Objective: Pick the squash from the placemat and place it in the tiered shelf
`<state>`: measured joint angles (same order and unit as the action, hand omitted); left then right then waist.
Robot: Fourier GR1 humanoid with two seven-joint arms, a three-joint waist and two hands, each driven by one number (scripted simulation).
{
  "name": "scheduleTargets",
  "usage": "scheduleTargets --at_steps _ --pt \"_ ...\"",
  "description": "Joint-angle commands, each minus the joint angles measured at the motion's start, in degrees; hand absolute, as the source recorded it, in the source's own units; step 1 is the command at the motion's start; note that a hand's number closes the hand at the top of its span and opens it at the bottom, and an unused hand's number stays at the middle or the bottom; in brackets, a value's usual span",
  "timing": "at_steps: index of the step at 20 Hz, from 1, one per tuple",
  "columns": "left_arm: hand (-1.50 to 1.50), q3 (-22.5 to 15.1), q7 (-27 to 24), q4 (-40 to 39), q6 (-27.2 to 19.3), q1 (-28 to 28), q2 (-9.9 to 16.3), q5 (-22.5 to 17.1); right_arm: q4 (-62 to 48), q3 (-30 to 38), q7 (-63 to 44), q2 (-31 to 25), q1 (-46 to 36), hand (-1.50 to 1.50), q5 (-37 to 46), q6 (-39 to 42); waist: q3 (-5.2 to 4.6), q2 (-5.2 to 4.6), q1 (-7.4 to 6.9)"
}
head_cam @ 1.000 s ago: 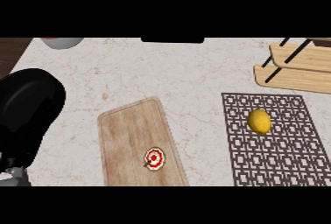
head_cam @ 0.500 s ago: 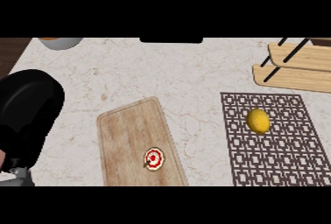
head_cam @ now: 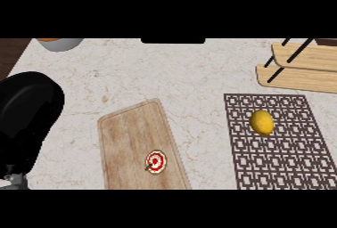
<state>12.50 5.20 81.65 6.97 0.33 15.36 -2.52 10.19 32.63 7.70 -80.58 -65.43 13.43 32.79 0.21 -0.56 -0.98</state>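
Observation:
A yellow squash [head_cam: 261, 122] lies on the upper middle of a dark patterned placemat [head_cam: 283, 160] at the right of the counter. Just beyond the mat, at the top right, stands the wooden tiered shelf [head_cam: 302, 67] with black rods. A large black shape at the left edge, with a bit of grey below it, looks like my left hand [head_cam: 26, 120]. It is far from the squash and touches nothing I can see. My right hand does not show.
A wooden cutting board [head_cam: 132, 133] lies slanted in the middle, with a small red and white round item [head_cam: 155, 161] on its near end. A grey bowl [head_cam: 59, 43] sits at the top left corner. Marble counter runs between board and mat.
The black shape at the left has shifted slightly down and left. The squash, mat, board and shelf have not moved.

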Motion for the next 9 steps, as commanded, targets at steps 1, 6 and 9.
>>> scheduleTargets --at_steps 1,6,9 --pt "0.00 0.81 -0.97 -0.63 0.24 1.03 0.11 -0.40 -2.45 1.29 0.17 -7.52 3.99 -1.50 -0.50 4.45 0.14 -0.17 0.46" --pt "0.00 -0.16 -0.67 0.39 -0.26 1.66 -0.83 0.24 -3.94 1.57 2.78 -12.72 8.27 -1.50 -0.41 10.23 0.32 -0.02 0.87" --pt "0.00 1.14 -0.25 -0.94 0.11 1.81 0.01 -0.53 -5.47 2.72 5.60 -15.64 10.40 -1.50 -1.27 12.99 0.44 0.19 1.96"
